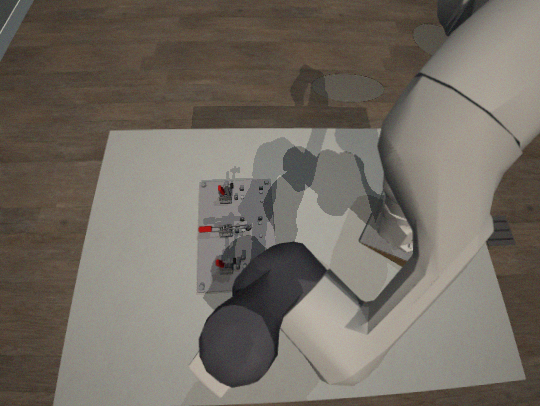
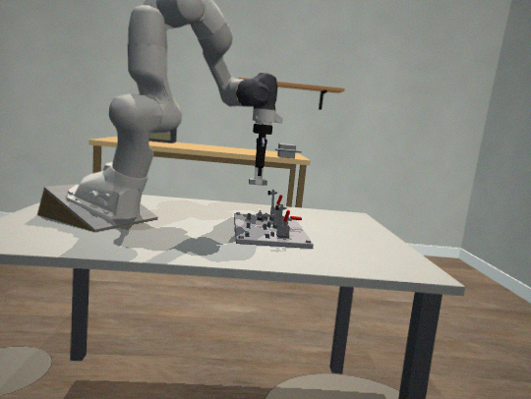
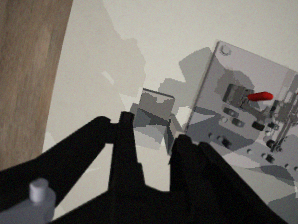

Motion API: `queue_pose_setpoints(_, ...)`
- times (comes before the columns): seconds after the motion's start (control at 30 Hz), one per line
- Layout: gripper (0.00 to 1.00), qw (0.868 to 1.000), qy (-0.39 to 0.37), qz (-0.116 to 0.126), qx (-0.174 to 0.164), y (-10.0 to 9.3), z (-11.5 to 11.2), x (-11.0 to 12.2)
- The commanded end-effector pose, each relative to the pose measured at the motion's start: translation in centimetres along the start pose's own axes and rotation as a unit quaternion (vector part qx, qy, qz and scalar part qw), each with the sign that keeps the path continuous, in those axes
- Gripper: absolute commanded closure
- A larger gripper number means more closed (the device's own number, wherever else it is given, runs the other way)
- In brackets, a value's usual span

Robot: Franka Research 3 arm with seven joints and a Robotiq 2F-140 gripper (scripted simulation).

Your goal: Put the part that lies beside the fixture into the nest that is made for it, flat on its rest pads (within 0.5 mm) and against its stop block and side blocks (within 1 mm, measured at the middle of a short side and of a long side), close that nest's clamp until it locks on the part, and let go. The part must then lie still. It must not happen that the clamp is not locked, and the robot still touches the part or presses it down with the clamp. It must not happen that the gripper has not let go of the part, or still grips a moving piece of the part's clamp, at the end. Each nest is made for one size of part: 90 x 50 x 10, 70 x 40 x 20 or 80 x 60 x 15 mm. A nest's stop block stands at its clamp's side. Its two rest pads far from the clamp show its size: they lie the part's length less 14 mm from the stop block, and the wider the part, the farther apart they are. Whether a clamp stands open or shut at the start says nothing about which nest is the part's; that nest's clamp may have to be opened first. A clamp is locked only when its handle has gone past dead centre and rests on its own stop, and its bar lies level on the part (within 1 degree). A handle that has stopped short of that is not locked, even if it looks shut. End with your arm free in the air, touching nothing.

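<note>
My gripper (image 2: 259, 174) (image 3: 150, 117) is shut on the grey block-shaped part (image 2: 253, 182) (image 3: 158, 103), held well above the table beside the fixture. The top view hides fingers and part under the wrist. The fixture plate (image 1: 207, 210) (image 2: 257, 237) (image 3: 250, 65) carries three clamps in a row. The middle clamp's red handle (image 1: 205, 229) (image 2: 296, 218) lies flat outward, and its bar reaches over its nest; whether it is locked I cannot tell. The red handles of the two outer clamps, one at the top (image 1: 221, 190) and one at the bottom (image 1: 219, 263) in the top view, are raised. An upright bar (image 2: 273, 201) shows on the far clamp.
The arm's base stands on a wedge (image 2: 64, 208) on the table (image 1: 145, 200) (image 2: 344, 246). The dark wrist joint (image 1: 238, 345) hangs near the fixture's lower end in the top view. A wooden bench (image 2: 206, 149) with a grey box (image 2: 286, 150) stands behind the table.
</note>
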State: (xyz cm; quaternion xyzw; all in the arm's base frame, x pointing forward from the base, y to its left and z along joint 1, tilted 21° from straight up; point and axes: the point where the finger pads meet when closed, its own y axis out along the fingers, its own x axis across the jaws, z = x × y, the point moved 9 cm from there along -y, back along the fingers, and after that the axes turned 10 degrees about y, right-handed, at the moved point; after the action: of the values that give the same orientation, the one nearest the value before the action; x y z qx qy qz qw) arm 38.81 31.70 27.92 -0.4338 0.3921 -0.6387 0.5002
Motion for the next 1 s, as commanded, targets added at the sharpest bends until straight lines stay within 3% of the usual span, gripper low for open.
queue_pose_setpoints(0.0, 1.00, 1.000, 0.010, 0.001, 0.000, 0.1, -0.1, 0.0)
queue_pose_setpoints(0.97, 1.00, 1.000, 0.010, 0.001, 0.000, 2.0, -1.3, 0.1)
